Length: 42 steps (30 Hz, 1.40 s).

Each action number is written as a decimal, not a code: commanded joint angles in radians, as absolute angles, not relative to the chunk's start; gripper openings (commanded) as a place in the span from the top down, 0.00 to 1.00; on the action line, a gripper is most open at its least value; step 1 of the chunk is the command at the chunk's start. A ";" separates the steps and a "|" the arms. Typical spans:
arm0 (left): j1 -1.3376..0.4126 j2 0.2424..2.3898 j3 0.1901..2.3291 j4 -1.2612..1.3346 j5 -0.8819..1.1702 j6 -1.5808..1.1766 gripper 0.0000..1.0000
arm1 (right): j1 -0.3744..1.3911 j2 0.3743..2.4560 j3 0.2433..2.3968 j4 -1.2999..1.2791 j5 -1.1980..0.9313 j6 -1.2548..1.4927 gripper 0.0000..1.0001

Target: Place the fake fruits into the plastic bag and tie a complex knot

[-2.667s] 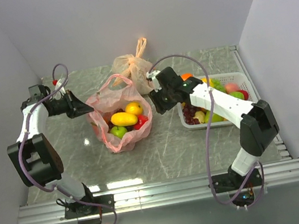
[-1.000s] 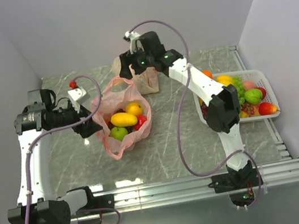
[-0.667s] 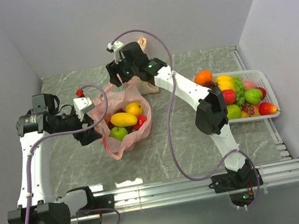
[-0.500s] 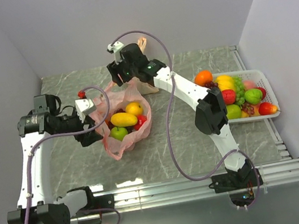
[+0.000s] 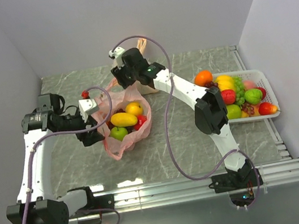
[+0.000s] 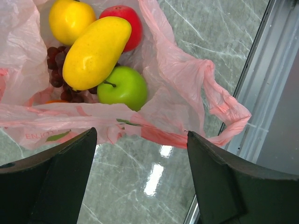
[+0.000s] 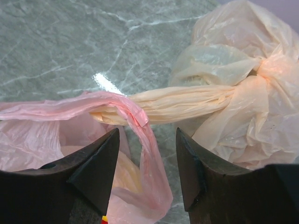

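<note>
Right gripper (image 7: 147,134) hangs with its fingers apart, straddling the back handle (image 7: 124,106) of the plastic bag (image 5: 120,147) without touching it. A paler bag (image 7: 233,93) sits just behind the pink one, and its twisted handle (image 7: 182,101) lies right against the pink strap. The clean way to take this handle is probably to come down on the pink strap alone, on the side away from the pale twist, and close only once the strap sits well between the pads. Catching both plastics would drag the wrong bag along.

The left gripper (image 6: 140,136) is also open, poised over the bag's left rim, with the second handle (image 6: 223,105) lying loose on the table beside the bag. It should probably pinch that strap near its root so both loops can be drawn up evenly for the knot.

The right arm stretches far forward over the bag with its wrist tipped down. The left arm comes in from the bag's left, elbow high. Fruits (image 6: 96,51) rest inside the bag, and more remain in the basket (image 5: 274,101) well to the bag's right.
</note>
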<state>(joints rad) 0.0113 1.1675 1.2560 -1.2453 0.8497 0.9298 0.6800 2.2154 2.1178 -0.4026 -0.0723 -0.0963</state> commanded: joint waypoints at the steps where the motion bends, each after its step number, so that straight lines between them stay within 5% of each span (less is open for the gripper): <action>1: -0.018 1.167 1.270 -1.220 0.862 0.940 0.17 | 0.675 2.192 2.106 -0.367 -0.068 -0.130 0.43; 7: -0.055 1.170 1.275 -1.277 0.847 0.992 0.13 | 0.658 2.238 2.166 -0.396 -0.051 -0.127 0.62; 14: -0.127 1.117 1.266 -1.371 0.830 1.130 0.08 | 0.643 2.134 2.129 -0.397 -0.095 -0.077 1.00; 25: -0.285 0.875 1.094 -1.371 0.766 1.250 0.10 | 0.643 2.085 2.128 -0.419 -0.144 -0.018 1.00; 34: -0.370 0.899 0.989 -1.306 0.686 1.335 0.15 | 0.643 2.069 2.129 -0.431 -0.143 -0.014 1.00; 37: -0.406 0.910 0.959 -1.230 0.672 1.309 0.21 | 0.643 2.059 2.125 -0.436 -0.143 -0.009 1.00; 40: -0.457 0.923 0.916 -1.145 0.673 1.241 0.42 | 0.643 2.036 2.129 -0.440 -0.147 -0.002 1.00; 42: -0.488 0.930 0.907 -1.128 0.672 1.198 0.66 | 0.635 2.022 2.138 -0.459 -0.152 0.023 1.00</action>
<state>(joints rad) -0.4564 0.9215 0.9195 -1.2053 0.6716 1.2461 0.6434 2.1258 2.1185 -0.4477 -0.1421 -0.0113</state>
